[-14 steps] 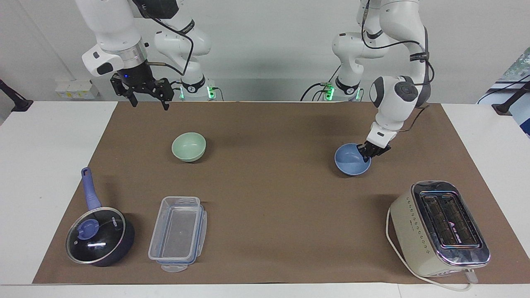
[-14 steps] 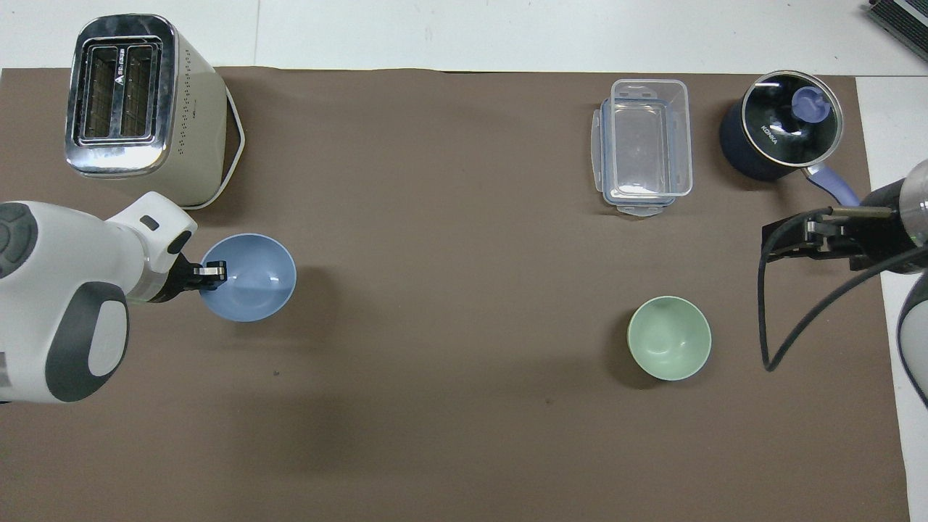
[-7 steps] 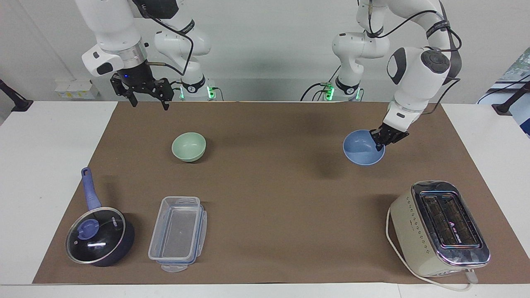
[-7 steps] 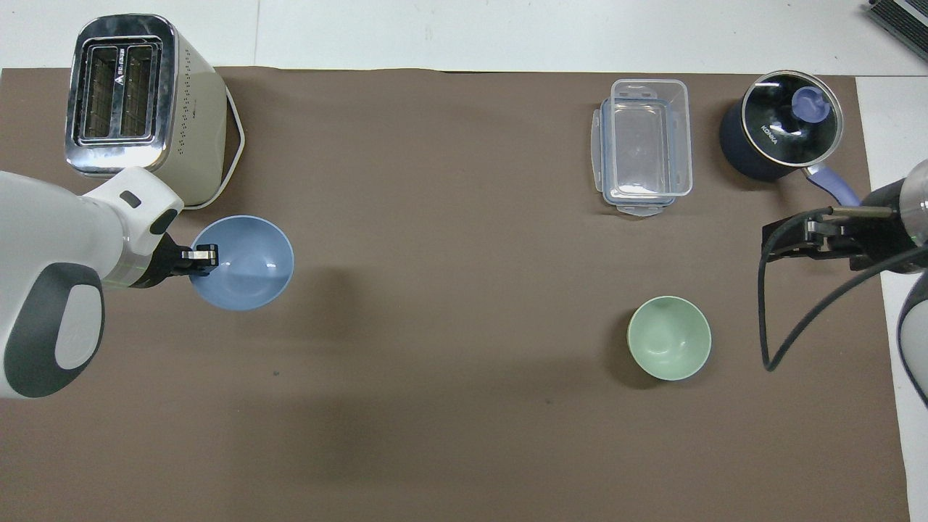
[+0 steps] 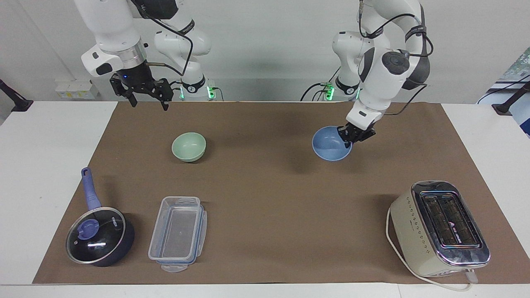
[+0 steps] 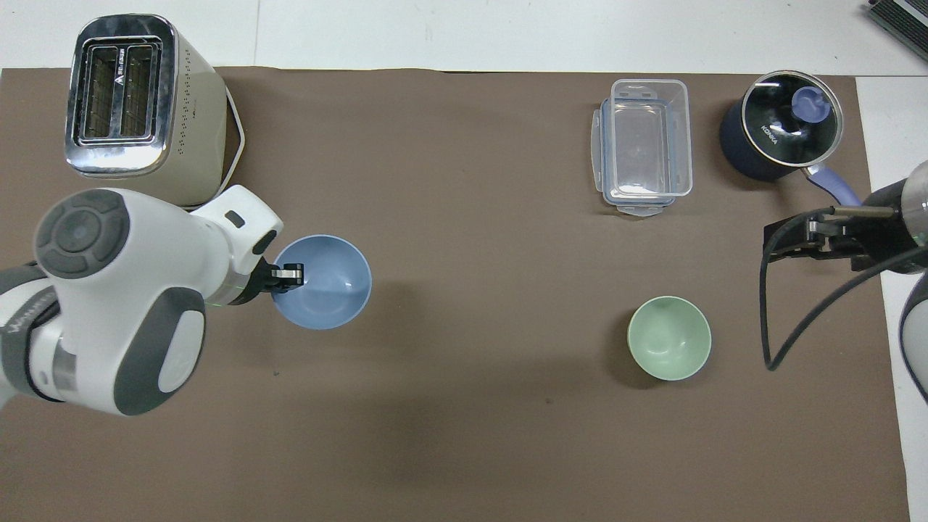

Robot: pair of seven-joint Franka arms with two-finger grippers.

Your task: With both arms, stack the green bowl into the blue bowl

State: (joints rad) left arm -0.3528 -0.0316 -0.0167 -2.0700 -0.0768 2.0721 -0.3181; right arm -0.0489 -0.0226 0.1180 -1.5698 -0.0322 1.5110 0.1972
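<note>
The blue bowl hangs a little above the brown mat, its shadow below it. My left gripper is shut on its rim at the side toward the left arm's end; both show in the overhead view, the bowl and the gripper. The green bowl stands upright and empty on the mat toward the right arm's end, also in the overhead view. My right gripper is open and empty, waiting high over the mat's edge near the right arm's base, apart from the green bowl.
A cream toaster stands far from the robots at the left arm's end. A clear plastic container and a dark blue lidded saucepan stand far from the robots at the right arm's end. The brown mat covers the table.
My left gripper has lifted the blue bowl off the mat and carried it toward the table's middle, closer to the green bowl. The right arm has not moved.
</note>
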